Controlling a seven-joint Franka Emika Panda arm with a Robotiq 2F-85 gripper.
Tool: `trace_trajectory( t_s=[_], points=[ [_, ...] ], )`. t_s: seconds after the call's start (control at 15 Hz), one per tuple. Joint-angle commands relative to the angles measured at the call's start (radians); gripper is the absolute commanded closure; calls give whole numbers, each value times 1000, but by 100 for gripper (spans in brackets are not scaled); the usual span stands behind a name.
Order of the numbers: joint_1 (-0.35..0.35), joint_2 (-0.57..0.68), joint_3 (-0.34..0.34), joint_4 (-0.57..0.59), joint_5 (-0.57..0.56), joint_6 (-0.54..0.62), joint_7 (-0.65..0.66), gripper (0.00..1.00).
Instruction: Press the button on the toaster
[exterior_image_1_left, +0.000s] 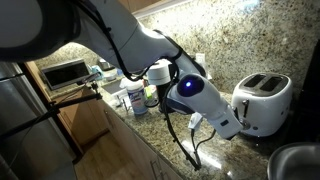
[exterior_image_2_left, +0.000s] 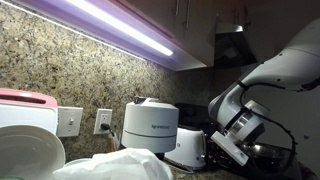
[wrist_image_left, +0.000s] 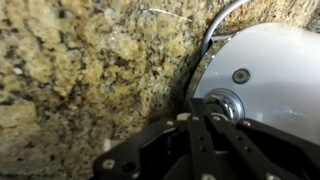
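Black fingers (wrist_image_left: 188, 138) of the gripper (wrist_image_left: 200, 119) are pressed shut with nothing between them, making one blunt tip. In the wrist view that tip sits at the lower left edge of a round silvery button (wrist_image_left: 225, 103), so close that I cannot tell whether they touch. The button is set in the glossy white end face of the toaster (wrist_image_left: 270, 70). A smaller dark disc (wrist_image_left: 240, 75) lies just above it, and a cord (wrist_image_left: 213, 30) curves away over the granite counter (wrist_image_left: 80, 70).

In an exterior view the gripper (exterior_image_1_left: 233, 122) is low at the near end of the toaster (exterior_image_1_left: 266, 98), which stands on the granite counter (exterior_image_1_left: 150, 135) by the wall. Its two slots, and so its long axis, run on away from the tip. The button lies straight ahead of the fingers and slightly to one side. I judge the press needs a short push along the toaster's length, with a small sideways correction so the tip lands on the button's centre, not its rim.
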Motion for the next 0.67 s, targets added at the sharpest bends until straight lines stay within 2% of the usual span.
trace_trajectory(
  t_s=[0.0,0.27,0.6],
  points=[
    [-10,10,31,56,20,56,-18,100],
    [-10,10,37,68,12,82,-10,100],
    [-1,1,18,31,-3,50,-6,100]
  ],
)
